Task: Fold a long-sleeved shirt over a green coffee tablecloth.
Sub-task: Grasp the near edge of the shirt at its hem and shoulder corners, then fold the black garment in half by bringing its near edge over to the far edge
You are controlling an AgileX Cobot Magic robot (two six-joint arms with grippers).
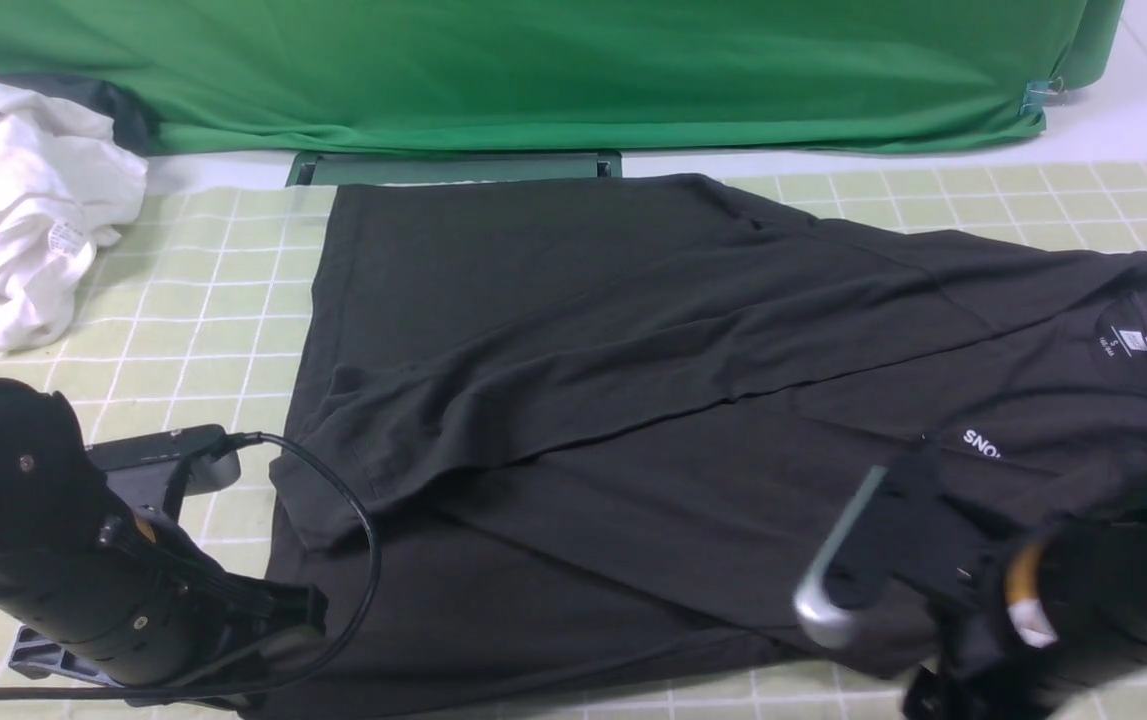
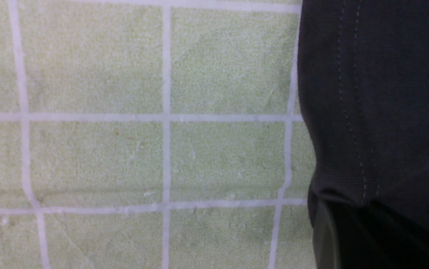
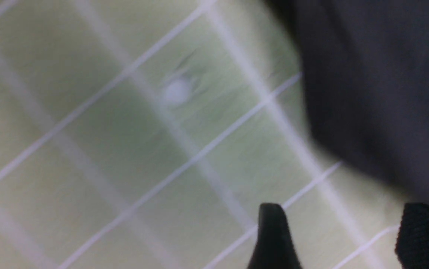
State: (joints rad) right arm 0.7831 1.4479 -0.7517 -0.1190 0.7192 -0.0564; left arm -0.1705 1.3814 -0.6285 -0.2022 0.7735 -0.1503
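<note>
1. While the shirt [image 1: 633, 520] lies spread on the tablecloth [image 1: 203, 300], its collar points toward the right edge and its hem toward the left. It covers the middle of the cloth from the far edge almost to the near edge.
2. One sleeve [image 1: 583, 390] is folded across the body, running from the shoulder at the right down toward the near-left part of the hem.
3. White lettering [image 1: 983, 442] shows on the chest near the collar. Only its first letters can be read, as a fold of the shirt hides the rest.
4. Left claw [image 1: 288, 625]: low on the cloth at the shirt's near-left corner, jaws together. The left wrist view shows the stitched hem [image 2: 352, 112] draped over one finger [image 2: 322, 235], so the grip reads as clamped on the shirt's edge.
5. Right claw [image 3: 341, 239]: jaws apart, with only gridded cloth between them. The shirt's edge lies just beside one fingertip [image 3: 423, 235]. Whether they touch cannot be told, because the view is blurred.
6. White garment [image 1: 23, 200]: crumpled at the far left corner of the tablecloth, well apart from the shirt.
7. Green fabric [image 1: 533, 70]: plain, hanging along the far edge behind the tablecloth.
</note>
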